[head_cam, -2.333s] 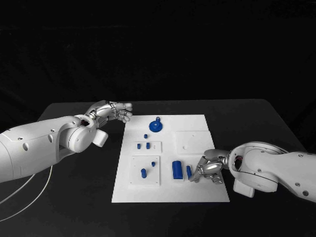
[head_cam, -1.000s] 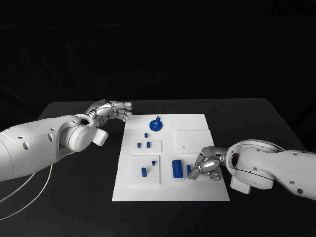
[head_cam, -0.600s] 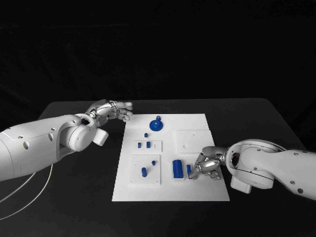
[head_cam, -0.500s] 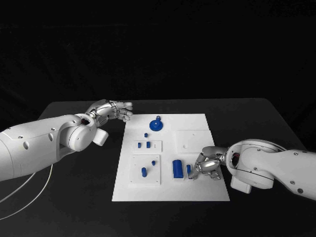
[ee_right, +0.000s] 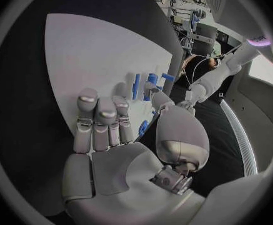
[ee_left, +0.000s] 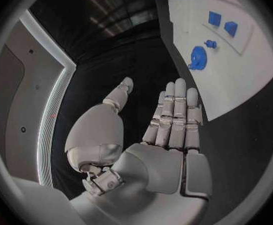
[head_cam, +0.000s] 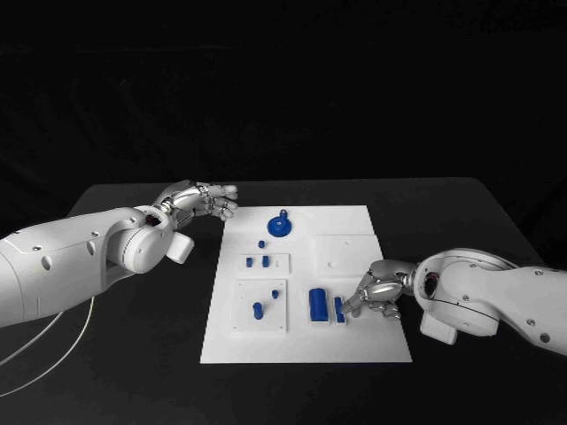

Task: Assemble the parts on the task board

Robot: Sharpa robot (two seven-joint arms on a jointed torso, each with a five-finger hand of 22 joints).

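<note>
1. My right hand [head_cam: 376, 295] is down over the right edge of the task board [head_cam: 361, 345], near its front half, fingertips reaching toward the narrow blue piece [head_cam: 338, 307].
2. From my right wrist, those fingers [ee_right: 99, 122] lie side by side, curled over the white plate, thumb off to the side. Nothing sits in the palm.
3. Whether a fingertip actually touches the narrow piece, I can't tell; it is right beside it.
4. The larger blue block [head_cam: 317, 303] stands just left of that narrow piece, each on its own small white tile.
5. Further left, a blue peg [head_cam: 258, 309] and a smaller blue stub [head_cam: 276, 293] stand in the square tile.
6. My left hand [head_cam: 202, 200] hovers off the board's far left corner, above the black table [head_cam: 462, 212].
7. From my left wrist, its fingers [ee_left: 176, 117] are straight and pressed together, thumb apart, holding nothing.
8. The round blue disc [head_cam: 278, 226] lies at the board's far end, nearest my left hand but apart from it.
</note>
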